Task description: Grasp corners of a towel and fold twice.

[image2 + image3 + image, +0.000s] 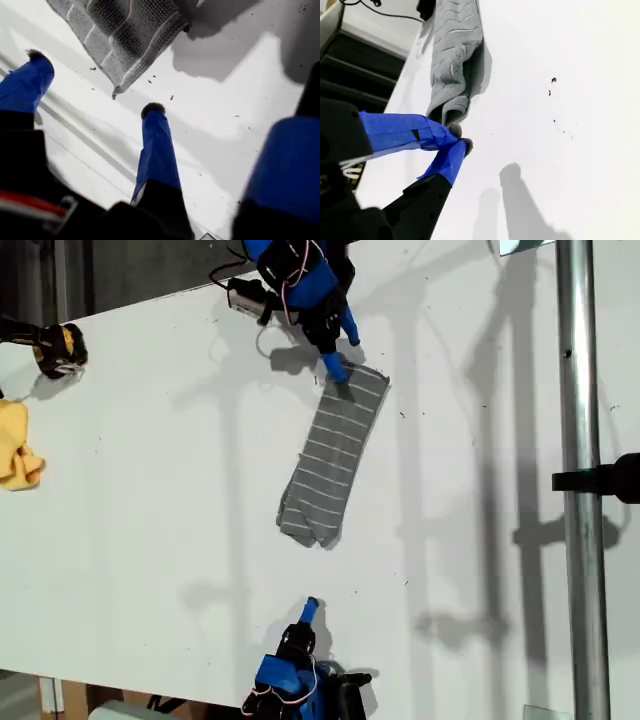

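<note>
The grey white-striped towel (pixel 335 455) lies on the white table as a long narrow folded strip, running diagonally. Its flat end is toward the exterior view's top and its bunched end (pixel 451 107) toward the bottom. My first gripper (pixel 342 350) reaches in from the top edge of the exterior view. It is open (pixel 92 85) with nothing between its fingers, which stand just short of a towel corner (pixel 115 92). From the exterior view's bottom edge comes my second gripper (pixel 311 606), shut (pixel 461 139) and empty. It stays a short way off the bunched end.
A small yellow cloth (pixel 18 445) lies at the exterior view's left edge, with a black-and-yellow object (pixel 55 348) above it. A metal pole (pixel 580 480) with a black clamp (pixel 610 478) runs down the exterior view's right side.
</note>
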`<state>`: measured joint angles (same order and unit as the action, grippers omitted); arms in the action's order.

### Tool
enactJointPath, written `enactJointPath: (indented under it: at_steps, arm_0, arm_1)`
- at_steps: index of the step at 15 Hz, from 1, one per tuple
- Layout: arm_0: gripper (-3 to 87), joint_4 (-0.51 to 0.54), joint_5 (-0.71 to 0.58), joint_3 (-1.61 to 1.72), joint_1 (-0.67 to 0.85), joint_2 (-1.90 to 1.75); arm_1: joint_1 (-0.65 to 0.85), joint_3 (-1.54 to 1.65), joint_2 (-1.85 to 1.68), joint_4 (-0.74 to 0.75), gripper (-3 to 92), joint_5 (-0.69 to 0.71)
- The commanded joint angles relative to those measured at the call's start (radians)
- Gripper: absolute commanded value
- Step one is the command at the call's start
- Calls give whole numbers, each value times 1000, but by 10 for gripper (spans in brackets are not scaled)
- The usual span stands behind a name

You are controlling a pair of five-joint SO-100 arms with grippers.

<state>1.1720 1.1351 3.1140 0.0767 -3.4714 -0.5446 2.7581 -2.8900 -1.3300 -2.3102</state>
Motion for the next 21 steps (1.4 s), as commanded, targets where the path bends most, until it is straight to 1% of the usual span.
enactJointPath:
  at_steps: [1,2,3,4,6,9,11,15,17,19,20,21]
  arm_0:
    - [-15,2,11,2,-2,-8]
    - [-15,2,11,2,-2,-8]
    - [-15,2,11,2,-2,-8]
    - [-15,3,11,2,-3,-8]
    - [-15,3,8,2,-3,-8]
    - [-15,5,8,2,-6,-8]
    - [-15,5,9,2,-12,-8]
    - [-15,6,8,2,-12,-8]
    - [-15,6,6,2,-14,-8]
    - [-15,8,3,2,-12,-8]
    - [-15,8,3,2,-12,-8]
    - [-15,8,3,2,-14,-8]
  arm_1:
    - [-28,20,64,115,373,-8]
    - [-48,80,156,318,370,-26]
    - [-72,41,339,407,374,-63]
    - [-71,-38,486,414,379,-60]
    - [-66,-61,634,534,379,-64]
    - [-38,-89,741,568,382,-63]
    - [5,-91,765,581,383,-34]
    - [156,-87,894,741,380,103]
    - [187,-91,928,790,375,133]
    - [207,-92,891,787,367,140]
    - [225,-94,859,767,363,150]
    - [250,-97,821,726,335,170]
